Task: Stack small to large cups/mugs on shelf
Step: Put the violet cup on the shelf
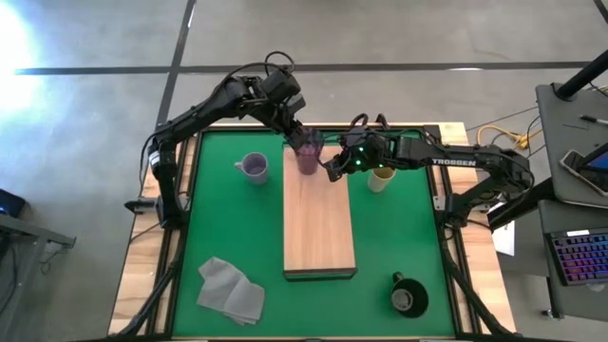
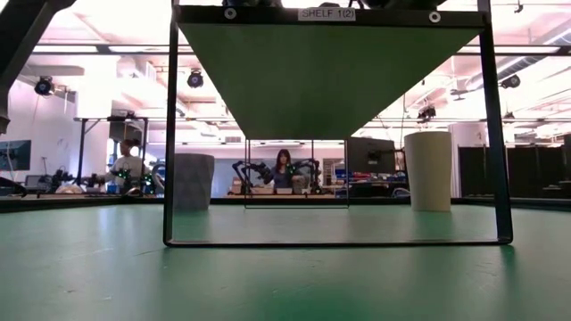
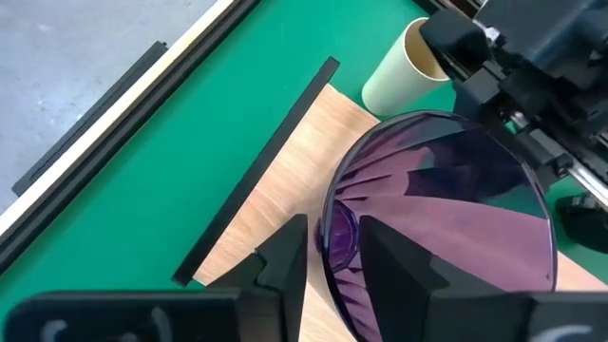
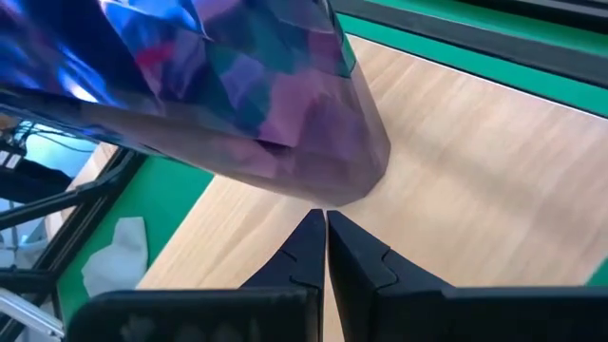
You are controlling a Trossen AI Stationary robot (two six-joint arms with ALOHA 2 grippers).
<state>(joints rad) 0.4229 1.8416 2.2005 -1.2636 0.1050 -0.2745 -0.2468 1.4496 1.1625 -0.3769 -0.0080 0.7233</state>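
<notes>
Purple ribbed tumbler (image 1: 307,154) at shelf (image 1: 318,223) far end. Left gripper (image 1: 296,133) fingers straddle its rim, one inside, one outside. Right gripper (image 1: 332,167) just beside tumbler, fingers closed, empty. Cream cup (image 1: 381,178) right of shelf.

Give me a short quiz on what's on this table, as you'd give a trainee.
1. True or false: the black mug stands on the shelf.
2. Which cup's rim is between the left gripper's fingers? A: cream cup. B: tumbler. C: lavender mug.
3. Fill in: the two fingers of the right gripper are ___ (open or shut).

Key: 1 false; 2 B; 3 shut.
</notes>
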